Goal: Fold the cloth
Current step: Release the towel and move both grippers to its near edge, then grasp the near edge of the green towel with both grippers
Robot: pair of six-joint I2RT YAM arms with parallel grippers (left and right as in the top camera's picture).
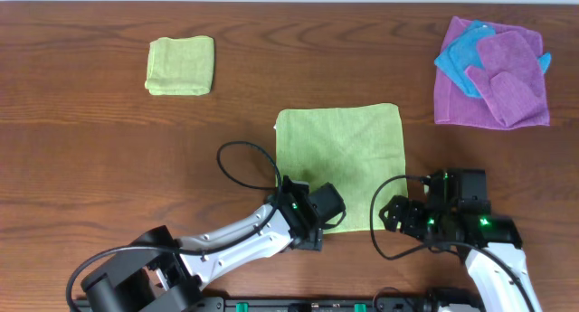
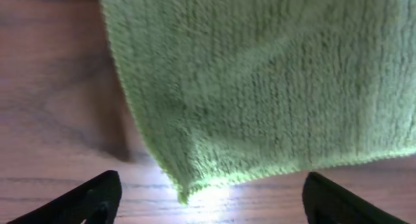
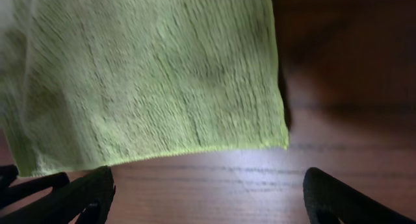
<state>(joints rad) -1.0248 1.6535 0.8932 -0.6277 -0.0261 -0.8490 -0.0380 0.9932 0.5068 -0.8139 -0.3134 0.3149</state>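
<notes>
While the square, fuzzy yellow-green cloth (image 1: 339,158) lies flat mid-desk (image 1: 90,149) overhead, the left arm (image 1: 226,240) and right arm (image 1: 493,267) reach low from the near edge. In the left wrist view, the left gripper (image 2: 211,195) stands spread before a ribbed corner. In the right wrist view, the right gripper (image 3: 208,191) is spread too, holding nothing.

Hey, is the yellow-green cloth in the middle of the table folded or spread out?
Spread out: the cloth lies as one flat square on the table, no edge doubled over.

cloth (image 1: 342,158) near-left corner: under left gripper (image 1: 312,208) | wrist views: cloth cut at top, fingertips (image 2: 84,199) at bottom | blue cloth (image 1: 455,59): partly under purple cloth (image 1: 511,86)
</notes>
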